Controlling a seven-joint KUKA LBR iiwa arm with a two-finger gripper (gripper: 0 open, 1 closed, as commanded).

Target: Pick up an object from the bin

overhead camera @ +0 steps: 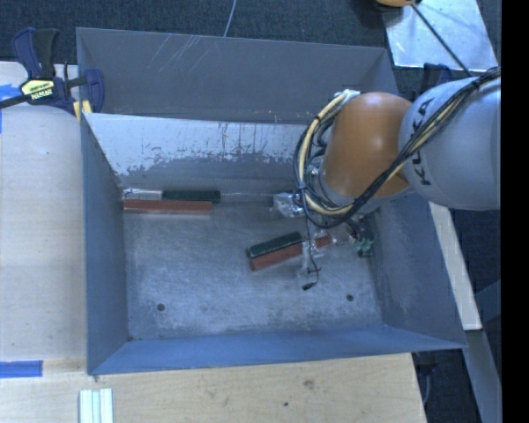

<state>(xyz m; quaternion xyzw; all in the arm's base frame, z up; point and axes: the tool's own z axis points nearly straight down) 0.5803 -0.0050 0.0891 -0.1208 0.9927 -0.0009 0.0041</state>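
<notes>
1. The nearest thing is a flat red-brown bar with a dark green strip along it (276, 251). It lies tilted in the middle of the bin floor, with its right end under the arm's tip.
2. The fingers (310, 270) stand at that right end. We cannot tell how far they are parted, or whether they have hold of anything.
3. We judge that a grip so near the end could let the long bar swing down and slip out once it is lifted.
4. If the two strips are separate pieces, only one may come up.
5. The orange wrist cover (366, 144) and its cables hang close to the bin's right wall (406, 263). A sideways correction could brush that wall.
6. A similar bar (170, 202) lies well apart by the back wall, clear of any trouble.
</notes>
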